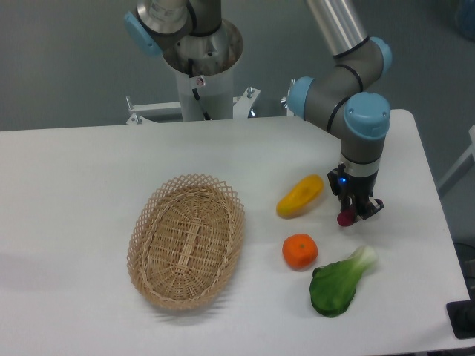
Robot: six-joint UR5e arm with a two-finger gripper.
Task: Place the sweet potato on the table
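The arm reaches down over the right part of the white bench [82, 178], its wrist pointing straight at the surface. The jaws [355, 211] are clenched on the sweet potato [346, 218], of which only a small magenta end shows, poking out below and to the left of the dark fingers. Most of the tuber is hidden by them, so how it is tilted cannot be told. It sits low, close over the bench top; whether its tip touches the surface cannot be told from this view.

Taking the sweet potato as the centre of the clock, the yellow vegetable [300, 196] lies at about 10 o'clock, near but apart from it, its long body slanted with the higher end toward the jaws. The orange fruit [300, 251] rests at about 8 o'clock, apart from the tuber and just below the yellow vegetable. The green leafy vegetable [341, 282] lies at about 6 o'clock, its pale stalk end pointing up toward 1 o'clock and its dark leaves spread toward the near edge of the bench; the stalk end is near the jaws but not touching them.

The woven basket [186, 240] stands well apart at about 9 o'clock, an oval with a scalloped rim, nothing visible inside it. The arm's base column [202, 70] stands at the far edge of the bench, at about 11 o'clock.
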